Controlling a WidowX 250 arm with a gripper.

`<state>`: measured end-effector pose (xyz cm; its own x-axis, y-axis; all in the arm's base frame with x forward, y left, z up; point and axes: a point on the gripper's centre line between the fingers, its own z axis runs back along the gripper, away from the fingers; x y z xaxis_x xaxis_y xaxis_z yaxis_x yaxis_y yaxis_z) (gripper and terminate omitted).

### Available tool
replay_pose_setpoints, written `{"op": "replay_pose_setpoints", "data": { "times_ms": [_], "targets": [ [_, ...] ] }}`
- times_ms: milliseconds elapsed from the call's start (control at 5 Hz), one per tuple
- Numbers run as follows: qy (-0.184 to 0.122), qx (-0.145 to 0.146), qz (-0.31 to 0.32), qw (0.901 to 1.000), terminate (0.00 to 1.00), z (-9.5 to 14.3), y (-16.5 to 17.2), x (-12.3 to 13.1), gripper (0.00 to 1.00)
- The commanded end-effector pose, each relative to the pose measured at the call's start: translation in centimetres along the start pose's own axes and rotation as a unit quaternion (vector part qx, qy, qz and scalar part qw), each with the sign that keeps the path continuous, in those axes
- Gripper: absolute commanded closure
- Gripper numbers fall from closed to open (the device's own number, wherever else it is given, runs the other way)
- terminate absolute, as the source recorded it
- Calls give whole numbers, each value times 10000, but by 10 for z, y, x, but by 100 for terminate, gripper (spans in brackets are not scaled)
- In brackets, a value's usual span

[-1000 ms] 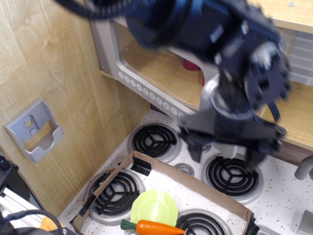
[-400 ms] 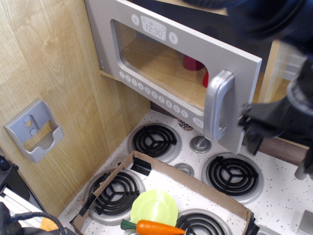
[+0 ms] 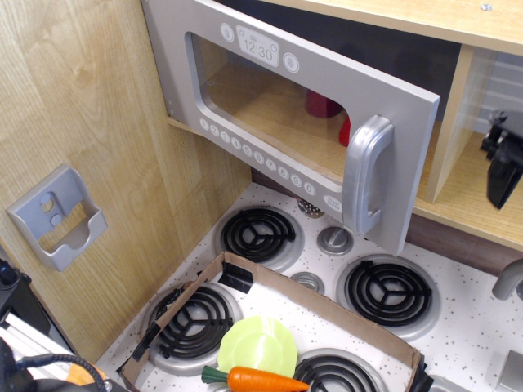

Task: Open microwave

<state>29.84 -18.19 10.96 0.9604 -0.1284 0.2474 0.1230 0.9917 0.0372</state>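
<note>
The grey toy microwave (image 3: 245,90) hangs above the stove with its clear-window door swung open towards me. The silver vertical handle (image 3: 365,173) stands at the door's free right edge. A row of round white number buttons (image 3: 253,159) runs along the door's bottom and the clock display (image 3: 256,51) reads 12:30. Red objects (image 3: 324,106) show inside through the window. My black gripper (image 3: 504,163) is at the far right edge, well clear of the door; only part of it shows, so its jaws cannot be read.
A toy stove top (image 3: 458,327) with black coil burners (image 3: 257,233) lies below. A cardboard frame (image 3: 327,306) holds a green plate (image 3: 257,347) and a carrot (image 3: 265,380). A grey wall holder (image 3: 57,216) is on the left wooden panel. A wooden shelf (image 3: 466,196) is at the right.
My arm, which covered the door and handle a second ago, has pulled away to the right edge of the view. The door stays swung open.
</note>
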Motion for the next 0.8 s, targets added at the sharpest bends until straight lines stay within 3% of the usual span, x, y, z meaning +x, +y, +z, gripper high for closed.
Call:
{"op": "replay_pose_setpoints", "data": {
  "times_ms": [0, 200, 600],
  "targets": [
    [-373, -86, -913, 9951, 0, 16, 12, 28, 0],
    [-355, -92, -1036, 9939, 0, 10, 33, 17, 0],
    [-39, -396, -1032, 9939, 0, 0, 73, 5, 0]
  ]
}}
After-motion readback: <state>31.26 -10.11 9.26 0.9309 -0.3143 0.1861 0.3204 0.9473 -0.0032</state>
